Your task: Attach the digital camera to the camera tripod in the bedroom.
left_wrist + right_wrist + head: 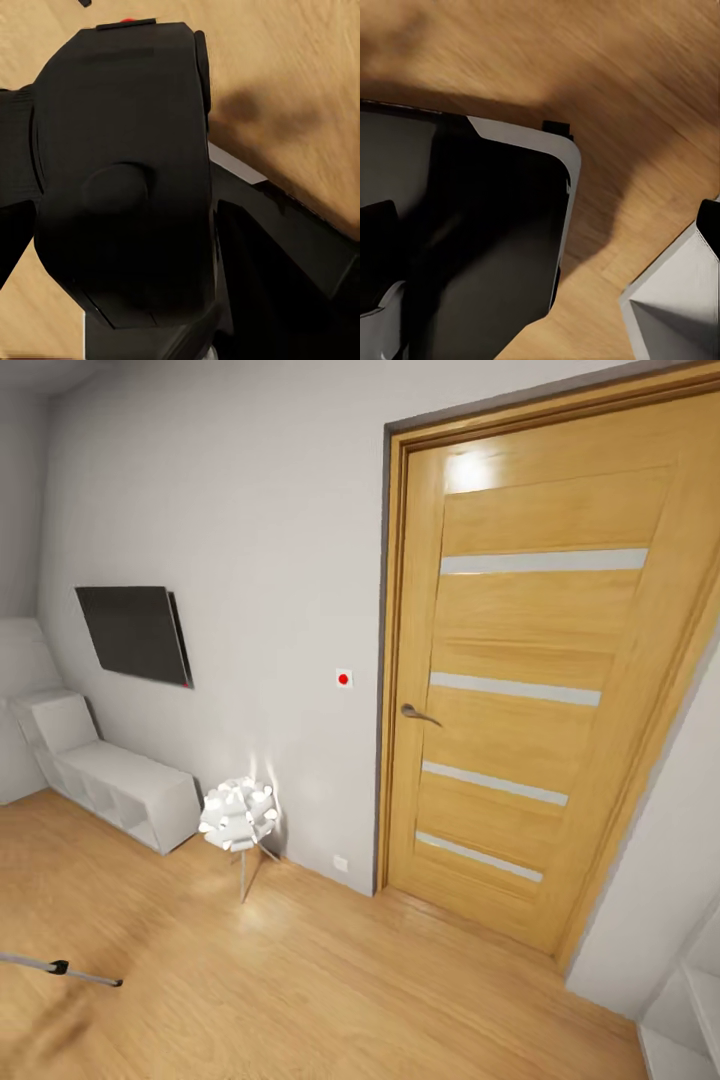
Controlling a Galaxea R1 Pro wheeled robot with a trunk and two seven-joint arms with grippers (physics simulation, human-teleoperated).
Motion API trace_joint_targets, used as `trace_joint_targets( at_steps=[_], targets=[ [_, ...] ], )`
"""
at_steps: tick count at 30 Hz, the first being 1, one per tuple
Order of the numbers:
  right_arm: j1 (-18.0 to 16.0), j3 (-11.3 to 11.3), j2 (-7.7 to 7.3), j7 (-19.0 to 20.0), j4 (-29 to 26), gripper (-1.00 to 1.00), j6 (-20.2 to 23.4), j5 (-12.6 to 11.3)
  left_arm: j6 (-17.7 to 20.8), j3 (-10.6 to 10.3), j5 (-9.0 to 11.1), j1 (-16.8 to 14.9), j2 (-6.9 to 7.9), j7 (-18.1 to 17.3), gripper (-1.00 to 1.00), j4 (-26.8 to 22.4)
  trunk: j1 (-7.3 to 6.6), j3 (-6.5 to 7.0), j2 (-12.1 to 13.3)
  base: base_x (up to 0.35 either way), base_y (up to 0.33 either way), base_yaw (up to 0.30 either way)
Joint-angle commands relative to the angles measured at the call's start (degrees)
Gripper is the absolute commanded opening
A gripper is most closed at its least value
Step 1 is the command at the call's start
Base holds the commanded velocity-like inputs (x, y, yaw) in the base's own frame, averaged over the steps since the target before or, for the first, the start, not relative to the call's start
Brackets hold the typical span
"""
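The digital camera [120, 150], a black boxy body with a red button at its top edge, sits very close in the left wrist view, above the wood floor. My left gripper [150, 217] is shut on it, with dark fingers [13, 150] showing at its sides. In the head view, a thin silver leg with a black joint, part of the camera tripod [60, 967], reaches in at the lower left over the floor. In the right wrist view my right gripper [540, 255] is open with nothing between its fingers, above the floor and my own dark base [487, 225].
This is the bedroom: a closed wooden door [530, 690] is ahead on the right, and a black TV [135, 632] hangs on the white wall. Low white cube shelves [110, 780] and a small white floor lamp [238, 815] stand by the wall. Another white shelf [690, 1000] is at the right edge.
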Motion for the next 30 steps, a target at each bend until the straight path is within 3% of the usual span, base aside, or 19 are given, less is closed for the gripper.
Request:
trace_joint_targets(
  at_steps=[1, 30],
  targets=[
    [0.0, -0.5, -0.03, 0.1, 0.1, 1.00, 0.0, 0.5, -0.1, -0.5, 0.2, 0.0, -0.01, 0.1, -1.00, 0.0, 0.02, 0.01, 0.0, 0.000, 0.000, 0.300],
    [0.0, -0.5, -0.03, 0.2, 0.1, 1.00, 0.0, 0.7, -0.4, -0.5, 0.2, 0.0, -0.54, 0.2, -1.00, 0.0, 0.02, 0.80, 0.0, 0.000, 0.000, 0.300]
  ],
)
